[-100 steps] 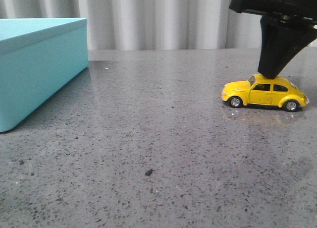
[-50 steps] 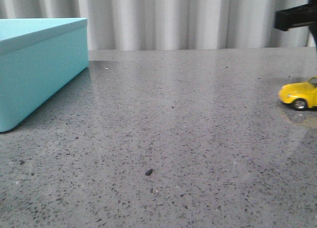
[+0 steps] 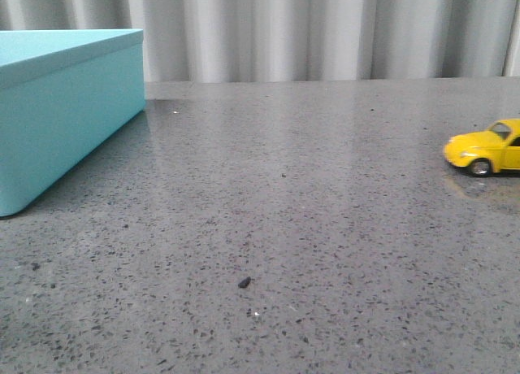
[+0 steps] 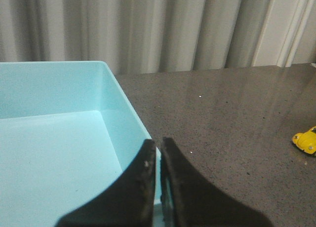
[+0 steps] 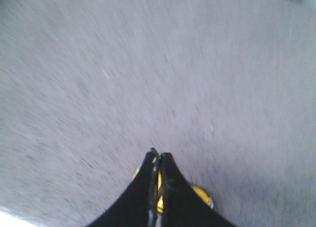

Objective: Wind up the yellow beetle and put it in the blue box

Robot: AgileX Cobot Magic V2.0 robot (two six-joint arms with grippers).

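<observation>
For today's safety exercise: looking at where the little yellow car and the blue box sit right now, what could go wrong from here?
1. The yellow beetle sits on its wheels at the table's far right, cut off by the front view's edge; if wound up, it might roll away.
2. The blue box is far to the left, so carrying the car across risks a drop.
3. The right gripper looks closed above the car; the view is blurred, so a regrasp could misjudge it.
</observation>
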